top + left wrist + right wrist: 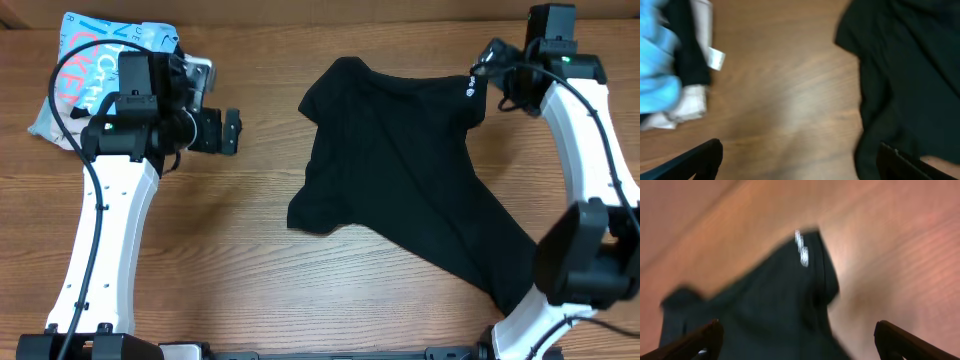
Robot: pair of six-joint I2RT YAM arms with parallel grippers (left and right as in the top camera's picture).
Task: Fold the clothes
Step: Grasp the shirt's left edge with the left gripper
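The black shirt [910, 75] fills the right side, lying rumpled on the wooden table [785, 90]. At the left edge sits a pile of light-blue and white garments [670, 85] (a small white tag [716, 59] sticks out beside them). The left gripper [799, 150] hangs over bare wood, its dark fingers [700, 160] spread wide, gripping nothing.

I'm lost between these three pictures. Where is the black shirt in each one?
Overhead: the large black soft fabric shirt lies spread from centre to right.
Left wrist: it fills the right side.
Right wrist: blurred, lower centre and left.
Shared landmark: its small white logo, at the shirt's top right overhead, upper centre in the right wrist view; unseen from the left wrist.
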